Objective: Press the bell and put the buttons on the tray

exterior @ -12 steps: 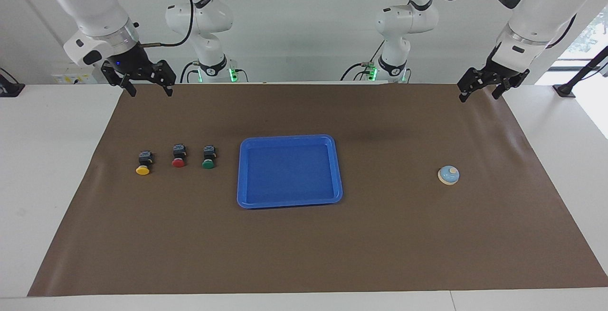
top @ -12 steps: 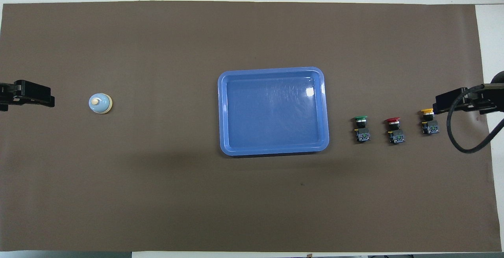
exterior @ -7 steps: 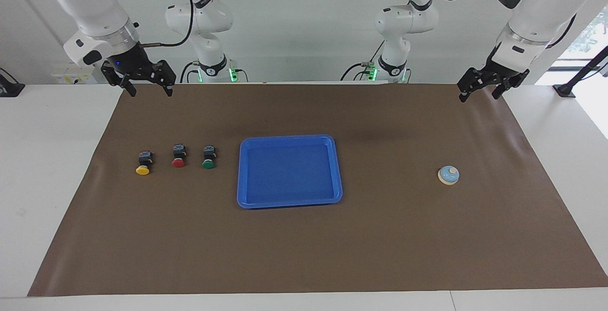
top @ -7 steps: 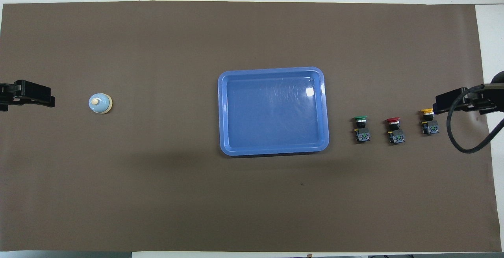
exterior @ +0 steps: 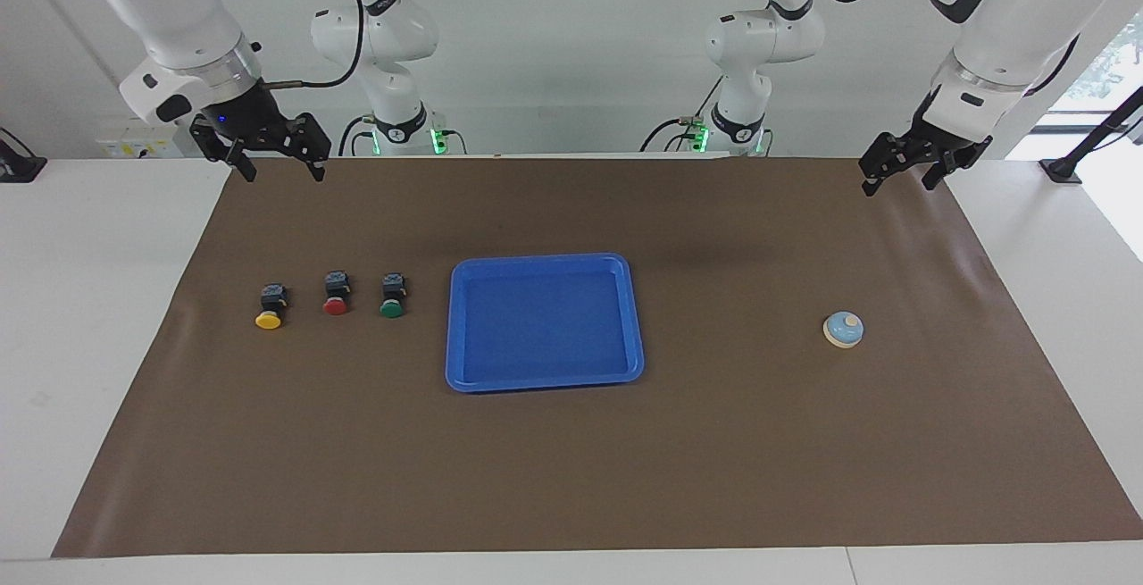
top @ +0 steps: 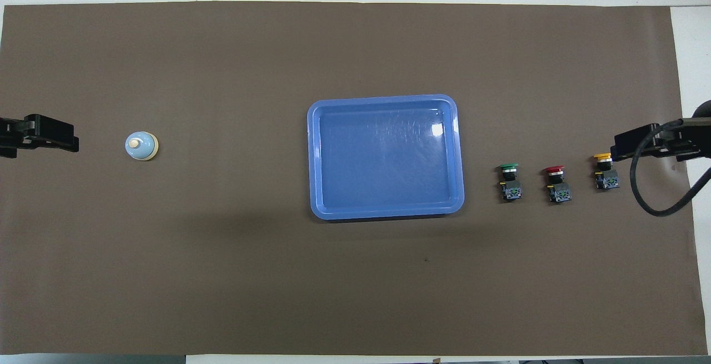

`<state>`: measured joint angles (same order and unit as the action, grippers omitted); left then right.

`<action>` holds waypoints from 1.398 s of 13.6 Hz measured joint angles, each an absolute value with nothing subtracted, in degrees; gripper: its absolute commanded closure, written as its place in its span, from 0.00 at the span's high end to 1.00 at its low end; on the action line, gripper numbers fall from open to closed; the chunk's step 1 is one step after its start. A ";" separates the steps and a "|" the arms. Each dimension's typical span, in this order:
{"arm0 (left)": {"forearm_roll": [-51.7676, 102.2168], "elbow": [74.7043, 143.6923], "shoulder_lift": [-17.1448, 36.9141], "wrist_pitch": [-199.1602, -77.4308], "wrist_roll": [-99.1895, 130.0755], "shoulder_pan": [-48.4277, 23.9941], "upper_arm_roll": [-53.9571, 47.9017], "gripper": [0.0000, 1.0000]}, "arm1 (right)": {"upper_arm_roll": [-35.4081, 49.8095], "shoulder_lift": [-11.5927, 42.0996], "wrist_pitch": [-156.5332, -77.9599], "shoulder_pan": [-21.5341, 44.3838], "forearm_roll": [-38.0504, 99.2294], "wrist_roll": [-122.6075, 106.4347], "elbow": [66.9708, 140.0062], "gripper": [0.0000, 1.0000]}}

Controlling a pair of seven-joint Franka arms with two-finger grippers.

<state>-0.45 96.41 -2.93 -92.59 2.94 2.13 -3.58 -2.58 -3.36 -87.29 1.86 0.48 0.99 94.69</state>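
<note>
Nothing of the task looks done yet, judging by how things lie: the blue tray (exterior: 544, 321) at the middle of the brown mat (exterior: 571, 478) holds nothing, and the bell (exterior: 843, 330) sits untouched, well apart from the tray toward the left arm's end. The 3 buttons stand in a row beside the tray toward the right arm's end — green button (exterior: 392, 296) nearest the tray, then red button (exterior: 336, 293), then yellow button (exterior: 270, 306) — all on the mat. The left gripper (exterior: 896, 176) hangs with fingers spread over the mat's end on the left arm's side, holding nothing. The right gripper (exterior: 279, 174) is also spread and empty, waiting over the opposite end. Room is generous: bare mat surrounds the tray, though the buttons stand close together, so a descent between them looks tight.
</note>
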 measured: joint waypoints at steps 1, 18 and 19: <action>-0.45 97.82 -3.19 -94.15 2.94 2.28 -3.50 0.00 | -2.58 -3.36 -87.29 1.86 0.48 0.99 94.69 1.00; -0.46 117.03 11.65 -131.74 1.18 4.49 -3.13 0.00 | -2.58 -3.36 -87.29 1.86 0.48 0.99 94.69 1.00; -0.46 117.29 11.76 -131.96 1.16 4.59 -3.13 0.00 | -2.58 -3.36 -87.29 1.86 0.48 0.99 94.69 1.00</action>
<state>-0.46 117.29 11.76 -131.96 1.16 4.59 -3.13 -2.58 -3.36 -87.29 1.86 0.48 0.99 94.69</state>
